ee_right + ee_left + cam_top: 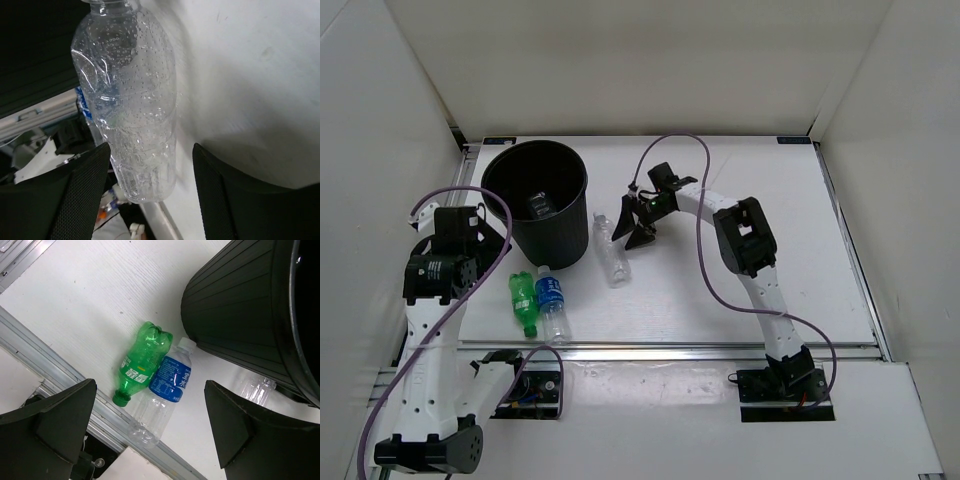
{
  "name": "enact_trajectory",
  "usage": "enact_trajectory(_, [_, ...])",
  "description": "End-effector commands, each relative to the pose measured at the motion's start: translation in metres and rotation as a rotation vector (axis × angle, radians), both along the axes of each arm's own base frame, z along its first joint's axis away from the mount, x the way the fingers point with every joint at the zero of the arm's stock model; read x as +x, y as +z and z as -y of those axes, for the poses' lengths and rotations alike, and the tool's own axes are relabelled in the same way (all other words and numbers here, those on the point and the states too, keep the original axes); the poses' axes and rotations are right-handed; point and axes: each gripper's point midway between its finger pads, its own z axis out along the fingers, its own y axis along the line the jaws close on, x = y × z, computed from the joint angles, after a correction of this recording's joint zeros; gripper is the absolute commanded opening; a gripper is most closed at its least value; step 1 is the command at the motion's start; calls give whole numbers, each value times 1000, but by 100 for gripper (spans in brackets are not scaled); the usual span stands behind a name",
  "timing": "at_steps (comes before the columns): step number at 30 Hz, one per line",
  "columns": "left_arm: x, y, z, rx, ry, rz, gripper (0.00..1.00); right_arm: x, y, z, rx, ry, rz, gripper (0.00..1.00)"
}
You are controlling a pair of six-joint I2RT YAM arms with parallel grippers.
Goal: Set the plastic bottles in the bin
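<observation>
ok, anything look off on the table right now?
Nothing spilled or damaged. Three bottles lie on their sides: the green bottle and the blue-label bottle side by side near the front rail, the plain clear bottle beside the bin, droplets inside it. The bin stands upright with a fourth bottle inside.

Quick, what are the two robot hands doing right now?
Left gripper: open, holding nothing.
Right gripper: open beside the clear bottle, not gripping it yet.
</observation>
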Motion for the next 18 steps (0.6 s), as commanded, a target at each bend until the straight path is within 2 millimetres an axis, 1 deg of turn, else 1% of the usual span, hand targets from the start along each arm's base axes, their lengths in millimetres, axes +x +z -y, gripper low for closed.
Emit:
enact_trajectory(1, [-2,-3,0,-1,1,-14,100,-6,10,-10,38,36,-19,69])
enact_trajectory(3, [-4,-5,0,-1,1,-23,100,-10,10,-9,48,45,-36,69])
enact_trajectory(4, [-5,-8,0,-1,1,-32,100,-15,12,-13,53,55,-49,69])
enact_trajectory(5, [-5,-8,1,-7,9,-28,100,-14,7,-14,49,50,-59,69])
enact_trajectory(7, [-5,-11,1,-7,9,-37,100,-18,14,-20,74,66,-66,69])
enact_trajectory(8, [-3,-10,1,-7,9,-28,100,-22,13,-24,83,82,-74,69])
enact_trajectory(10, [-3,-10,1,-7,9,-28,100,-20,20,-28,112,91,-85,69])
enact_trajectory(11, [-3,-10,1,-7,9,-28,100,-20,18,-29,115,91,-103,69])
enact_trajectory(13, [-3,-10,2,-14,3,-28,100,-25,17,-38,124,111,-109,73])
enact_trajectory(14, [-6,-14,2,-14,3,-48,100,-23,20,-40,135,113,-117,75])
enact_trajectory(15, [-6,-14,2,-14,3,-48,100,-26,21,-46,141,126,-107,75])
enact_trajectory(16, [-6,-14,2,-14,3,-48,100,-28,29,-55,159,142,-101,75])
enact_trajectory(17, [-6,-14,2,-14,3,-48,100,-26,28,-56,161,142,-98,71])
enact_trajectory(18, [-7,-13,2,-14,3,-39,100,-32,27,-59,155,152,-107,66])
